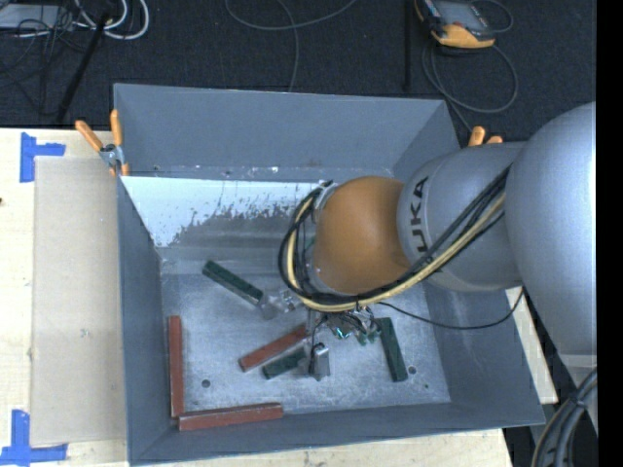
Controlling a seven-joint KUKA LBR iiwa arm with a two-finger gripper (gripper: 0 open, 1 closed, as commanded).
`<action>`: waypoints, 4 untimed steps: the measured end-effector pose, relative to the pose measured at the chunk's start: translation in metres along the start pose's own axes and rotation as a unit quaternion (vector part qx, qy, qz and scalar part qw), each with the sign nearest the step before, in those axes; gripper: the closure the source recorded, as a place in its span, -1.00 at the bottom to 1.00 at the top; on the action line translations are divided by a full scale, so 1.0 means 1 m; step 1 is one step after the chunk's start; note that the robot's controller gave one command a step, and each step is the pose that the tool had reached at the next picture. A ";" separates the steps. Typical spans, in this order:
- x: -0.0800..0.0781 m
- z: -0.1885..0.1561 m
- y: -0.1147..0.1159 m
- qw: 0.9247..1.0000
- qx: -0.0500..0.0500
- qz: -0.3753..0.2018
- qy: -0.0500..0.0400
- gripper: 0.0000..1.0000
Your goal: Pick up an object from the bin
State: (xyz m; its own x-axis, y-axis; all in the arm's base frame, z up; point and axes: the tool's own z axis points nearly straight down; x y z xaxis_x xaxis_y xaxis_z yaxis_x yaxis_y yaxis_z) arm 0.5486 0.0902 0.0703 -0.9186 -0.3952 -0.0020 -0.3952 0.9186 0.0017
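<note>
While hand [317, 356] hangs mid bin [195, 154], brown stick [273, 350] and green stick [284, 365] lie at its nine o'clock; grip: cannot tell.

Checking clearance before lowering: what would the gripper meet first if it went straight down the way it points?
Most likely the right end of the slanted red-brown bar under the gripper, or the small dark green piece beside it; depth is too unclear to say which.
</note>
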 end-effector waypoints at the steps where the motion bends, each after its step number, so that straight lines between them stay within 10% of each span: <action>1: -0.001 -0.003 0.000 1.000 0.000 0.000 -0.001 1.00; 2: 0.000 0.000 0.000 1.000 0.000 0.001 0.000 -1.00; 3: 0.000 -0.002 0.000 1.000 0.000 0.001 0.002 1.00; 4: 0.000 0.000 0.000 1.000 0.000 0.001 0.000 -1.00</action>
State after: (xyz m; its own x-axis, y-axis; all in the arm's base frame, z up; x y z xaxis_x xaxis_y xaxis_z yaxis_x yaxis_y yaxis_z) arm 0.5484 0.0900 0.0702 -0.9194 -0.3933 -0.0015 -0.3933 0.9194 0.0017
